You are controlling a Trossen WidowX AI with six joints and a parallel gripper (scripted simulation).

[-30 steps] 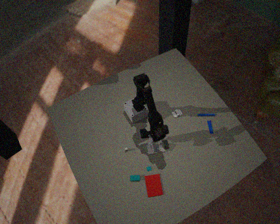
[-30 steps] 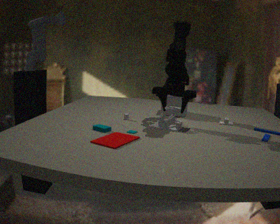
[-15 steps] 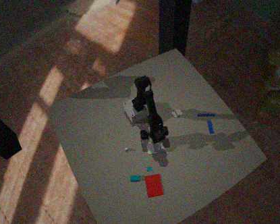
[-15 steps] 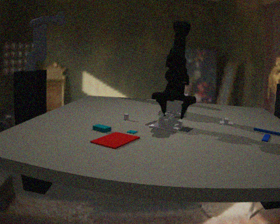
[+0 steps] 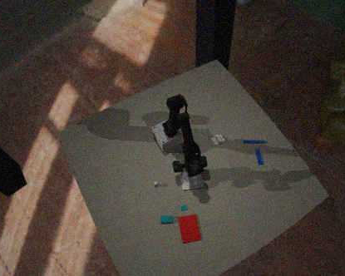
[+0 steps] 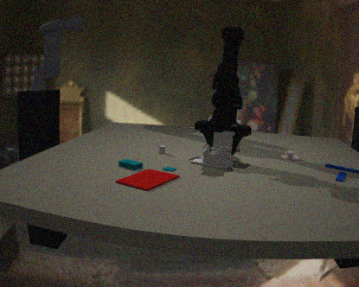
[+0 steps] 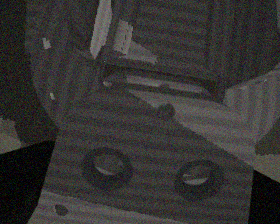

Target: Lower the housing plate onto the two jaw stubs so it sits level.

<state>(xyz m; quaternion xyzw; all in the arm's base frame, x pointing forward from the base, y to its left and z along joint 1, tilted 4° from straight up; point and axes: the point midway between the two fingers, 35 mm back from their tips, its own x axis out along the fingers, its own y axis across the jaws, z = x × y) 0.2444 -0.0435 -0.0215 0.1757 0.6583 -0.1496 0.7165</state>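
A matt, plastic-like finish is seen on the black arm [image 5: 189, 135] [image 6: 227, 86]. The tabletop [image 5: 125, 166] [image 6: 96, 207] is seen as dull and smooth out to its edges. On the red plate [image 5: 189, 229] [image 6: 148, 179], toward the near edge, a flat, smooth, matt face is shown. The grey housing plate [image 6: 223, 144] [image 7: 151, 135] is marked by fine parallel ridges in the wrist view; whether metal or plastic cannot be told.
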